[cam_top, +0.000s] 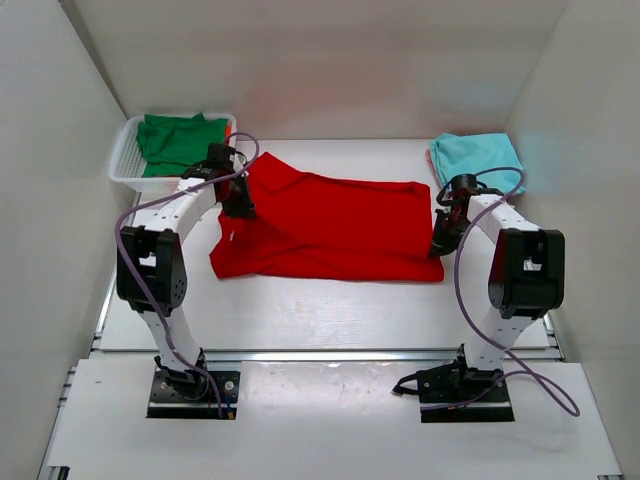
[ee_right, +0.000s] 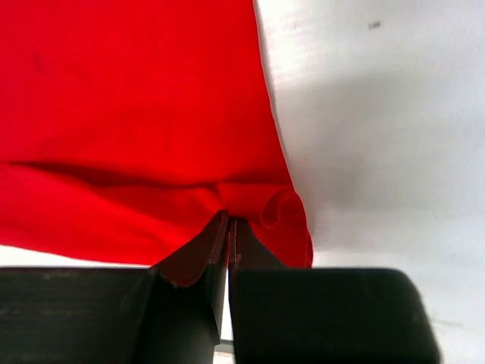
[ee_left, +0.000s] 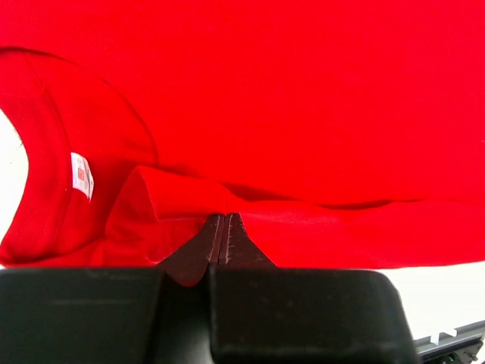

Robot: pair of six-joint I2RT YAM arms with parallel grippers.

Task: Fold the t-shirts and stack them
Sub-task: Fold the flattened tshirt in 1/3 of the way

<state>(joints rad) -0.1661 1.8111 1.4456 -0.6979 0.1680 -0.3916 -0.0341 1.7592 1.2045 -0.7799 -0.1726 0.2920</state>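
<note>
Three t-shirts counted, plus more reddish cloth showing under the teal and green ones.

Red t-shirt point(cam_top: 330, 228) spread over the middle of the table point(cam_top: 330, 315), long axis running from 9 to 3 o'clock in the top view. Collar point(ee_left: 45, 106) end toward 9 o'clock, with one white label point(ee_left: 82, 176) sewn inside the neck, plain in the left wrist view. Hem end toward 3 o'clock. Far corner at the 9 o'clock end pulled up off the flat toward 11 o'clock, the rest lying flat with shallow creases.

Teal t-shirt point(cam_top: 477, 157) folded into a small pad at 1 o'clock, close to the right wall and apart from the red one. Dark green t-shirt point(cam_top: 178, 138) bundled inside the single white mesh basket point(cam_top: 122, 168) at 11 o'clock, against the left wall.

Two grippers, both on the red cloth. Left gripper point(ee_left: 221, 220) at the 9 o'clock end, beside the collar. Jaws pressed together, a raised fold of red cloth pinched between the tips. Right gripper point(ee_right: 228, 221) at the 3 o'clock end, on the side edge near the front corner. Jaws likewise closed, clamping a small rolled bit of the red edge, with bare white table just to the right of it in the right wrist view.
</note>
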